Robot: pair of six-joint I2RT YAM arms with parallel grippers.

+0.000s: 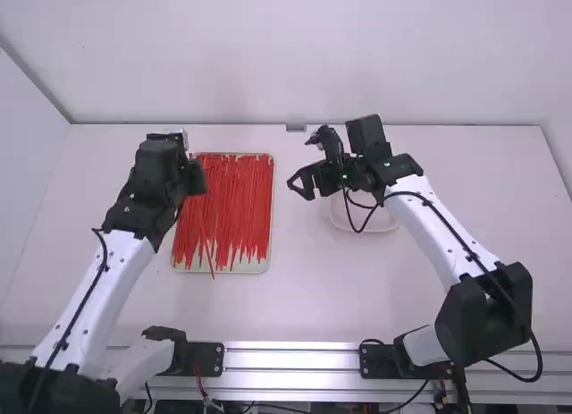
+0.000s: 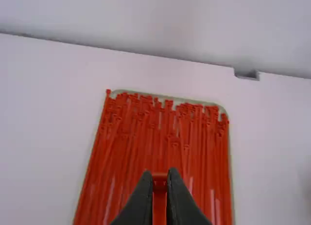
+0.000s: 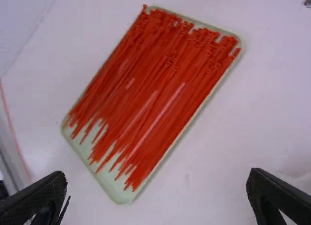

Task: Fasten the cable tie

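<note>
1. A pale tray [image 1: 265, 267] lies on the white counter [image 1: 313, 289], heaped with red cable ties [image 1: 231, 208].
2. A white bowl [image 1: 386, 223] sits on the counter to the right of the tray.
3. The left hand [image 2: 159, 179] hovers over the tray, closed narrowly on one red tie [image 2: 159, 200].
4. The right hand [image 1: 307, 162] hangs above the counter between tray and bowl, its fingers spread wide.
</note>
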